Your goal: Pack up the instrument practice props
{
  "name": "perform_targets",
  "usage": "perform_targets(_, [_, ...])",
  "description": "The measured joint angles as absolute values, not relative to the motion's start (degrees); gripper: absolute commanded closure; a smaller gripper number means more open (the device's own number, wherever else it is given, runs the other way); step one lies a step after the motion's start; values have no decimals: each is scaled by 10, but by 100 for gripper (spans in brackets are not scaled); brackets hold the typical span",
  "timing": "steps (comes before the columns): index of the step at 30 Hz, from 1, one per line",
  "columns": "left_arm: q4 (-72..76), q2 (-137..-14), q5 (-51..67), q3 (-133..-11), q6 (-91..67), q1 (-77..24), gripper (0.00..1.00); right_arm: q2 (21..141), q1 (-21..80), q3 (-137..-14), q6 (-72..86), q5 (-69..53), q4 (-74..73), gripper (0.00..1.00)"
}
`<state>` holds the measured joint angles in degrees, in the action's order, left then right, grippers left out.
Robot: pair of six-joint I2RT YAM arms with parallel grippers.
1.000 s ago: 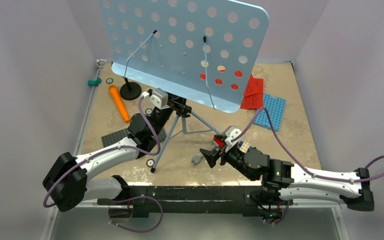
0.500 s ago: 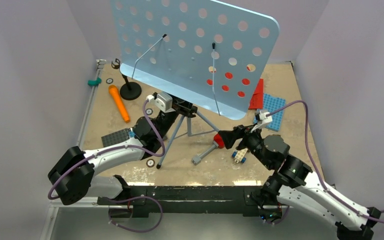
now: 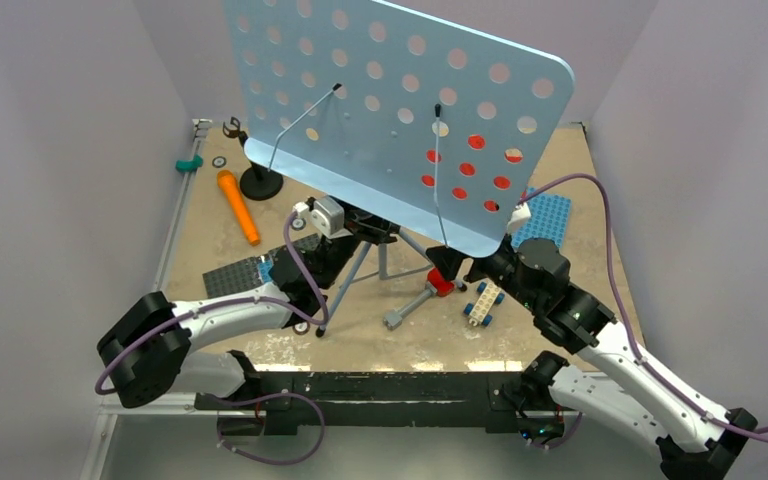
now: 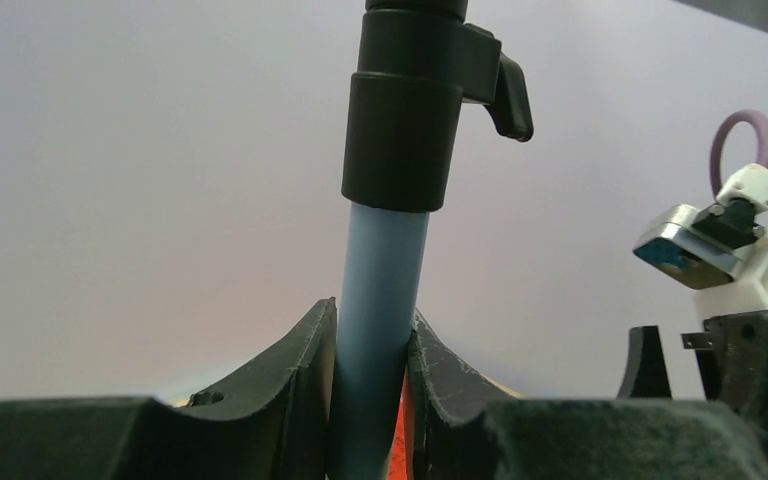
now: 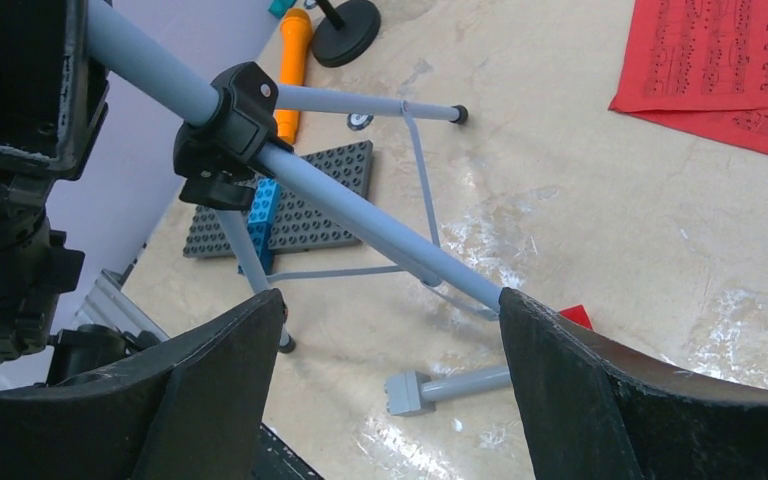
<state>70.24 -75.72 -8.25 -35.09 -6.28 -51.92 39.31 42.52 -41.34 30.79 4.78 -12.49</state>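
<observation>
Your right gripper had swung in close to the pale-blue music stand, fingers spread wide, holding nothing. Your left gripper was clamped on the stand's grey pole, and the stand stood mid-counter.

Left arm and right arm have white shells, black joints, black gripper fingers, purple cables.

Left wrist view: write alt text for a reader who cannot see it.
Two black fingers of the left gripper pinch a pale-blue round stand pole, rising to a black clamp collar with a lever, against a plain pale wall.
</observation>
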Motion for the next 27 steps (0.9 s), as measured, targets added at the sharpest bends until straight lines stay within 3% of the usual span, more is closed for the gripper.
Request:
perform_targets(7, [668, -719, -70, -339, -74, -538, 92, 394, 423, -432, 289, 26, -131, 14])
perform_targets(17, [611, -695, -72, -352, -76, -541, 59, 395, 423, -440, 267, 13, -124, 14])
perform_targets(27, [524, -685, -107, -346, -110, -547, 55, 399, 423, -443, 252, 13, -122, 13])
